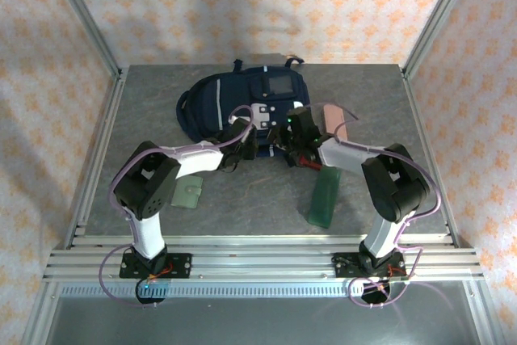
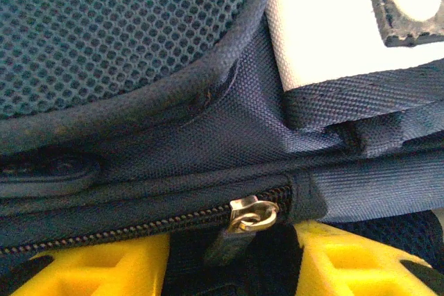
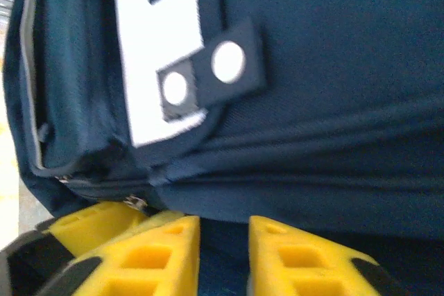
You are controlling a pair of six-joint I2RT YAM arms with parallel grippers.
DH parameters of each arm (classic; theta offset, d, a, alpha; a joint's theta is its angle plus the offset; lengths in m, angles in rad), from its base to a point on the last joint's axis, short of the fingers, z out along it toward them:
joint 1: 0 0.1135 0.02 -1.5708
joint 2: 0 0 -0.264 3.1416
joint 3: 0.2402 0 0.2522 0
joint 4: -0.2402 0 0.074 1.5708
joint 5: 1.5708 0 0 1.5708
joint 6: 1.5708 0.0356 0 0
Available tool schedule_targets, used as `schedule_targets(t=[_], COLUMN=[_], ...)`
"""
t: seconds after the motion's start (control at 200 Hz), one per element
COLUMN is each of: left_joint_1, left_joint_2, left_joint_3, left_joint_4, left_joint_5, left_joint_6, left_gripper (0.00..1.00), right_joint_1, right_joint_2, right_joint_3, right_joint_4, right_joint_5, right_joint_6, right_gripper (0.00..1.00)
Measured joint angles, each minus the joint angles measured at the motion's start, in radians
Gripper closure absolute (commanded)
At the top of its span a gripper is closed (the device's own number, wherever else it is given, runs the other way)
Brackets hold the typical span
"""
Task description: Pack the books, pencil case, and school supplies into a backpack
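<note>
Top view: your backpack (image 1: 212, 103) lies flat mid-table. Left wrist: your left gripper (image 2: 232, 258) is spread around the zipper pull (image 2: 251, 214), so grab that tab, since the fabric's soft and floppy. Right wrist: the right gripper (image 3: 225, 244) looks pinched on the cloth.

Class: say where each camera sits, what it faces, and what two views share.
Top external: above and behind, looking down on table, backpack, left arm, right arm.
Left wrist: on left gripper, facing backpack's zipper pull; yellow fingers show.
Right wrist: on right gripper, facing backpack fabric; yellow fingers show.
Shared: white patch, both wrist views.
</note>
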Motion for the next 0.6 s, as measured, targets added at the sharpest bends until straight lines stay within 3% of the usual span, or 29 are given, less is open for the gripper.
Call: schedule_targets(t=[0.22,0.29,0.39,0.601], left_joint_1=[-0.002,-0.002,-0.002,0.001], left_joint_2=[0.050,0.068,0.093,0.127], left_joint_3=[0.034,0.048,0.074,0.116], left_joint_4=[0.038,0.043,0.053,0.059], left_joint_5=[-0.034,-0.035,-0.027,-0.020], left_joint_6=[0.000,0.000,0.003,0.008], left_gripper=[0.53,0.61,1.00,1.00], right_joint_1=[-0.016,-0.022,-0.023,-0.024], right_joint_2=[0.032,0.052,0.061,0.060], right_joint_3=[-0.076,-0.084,-0.113,-0.141], right_joint_4=[0.039,0.058,0.104,0.153], right_joint_5=[0.017,0.024,0.026,0.037], right_joint_6=[0.029,0.043,0.060,0.077], right_gripper=[0.92,0.93,0.94,0.95])
